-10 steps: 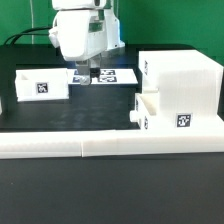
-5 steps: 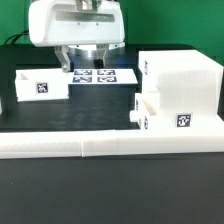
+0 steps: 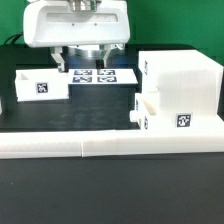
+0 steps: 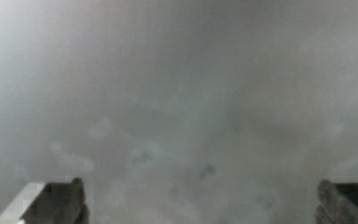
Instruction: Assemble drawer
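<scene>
The drawer's tall white housing (image 3: pixel 182 82) stands at the exterior view's right. A small open-topped tray (image 3: pixel 150 110) with a knob (image 3: pixel 133 116) sits against its lower left side. A second tray (image 3: pixel 42 85) with a square tag stands apart at the left. My gripper (image 3: pixel 84 60) hangs at the back centre, above the marker board (image 3: pixel 100 76). It is open wide and empty, clear of both trays. In the wrist view the gripper (image 4: pixel 201 205) shows only two dark fingertips (image 4: pixel 51 203) far apart over a blurred grey surface.
A long low white border wall (image 3: pixel 100 146) runs along the front of the black table. Cables lie at the back left (image 3: pixel 20 38). A white part shows at the far left edge (image 3: pixel 2 103).
The gripper has turned from side-on to broadside toward the camera and risen a little over the marker board. The housing and trays have not moved.
</scene>
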Action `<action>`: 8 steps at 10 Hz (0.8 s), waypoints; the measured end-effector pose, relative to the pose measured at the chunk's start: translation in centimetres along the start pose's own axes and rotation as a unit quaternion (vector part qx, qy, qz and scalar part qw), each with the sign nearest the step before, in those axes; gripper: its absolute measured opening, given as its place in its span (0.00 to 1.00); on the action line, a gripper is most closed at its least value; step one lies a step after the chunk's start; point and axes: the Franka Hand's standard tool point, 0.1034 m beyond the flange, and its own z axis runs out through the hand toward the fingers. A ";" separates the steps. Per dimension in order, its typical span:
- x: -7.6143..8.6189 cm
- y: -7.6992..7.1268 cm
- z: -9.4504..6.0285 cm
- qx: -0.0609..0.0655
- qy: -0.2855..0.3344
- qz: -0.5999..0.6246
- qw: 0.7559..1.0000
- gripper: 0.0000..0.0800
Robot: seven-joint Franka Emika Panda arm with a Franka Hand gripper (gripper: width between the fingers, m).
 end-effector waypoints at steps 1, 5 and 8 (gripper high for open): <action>-1.5 -0.3 -0.2 0.001 -0.009 0.018 1.000 0.81; -4.1 -0.4 -0.9 0.022 -0.054 0.066 0.996 0.81; -4.0 -0.5 -0.8 0.021 -0.053 0.065 0.996 0.81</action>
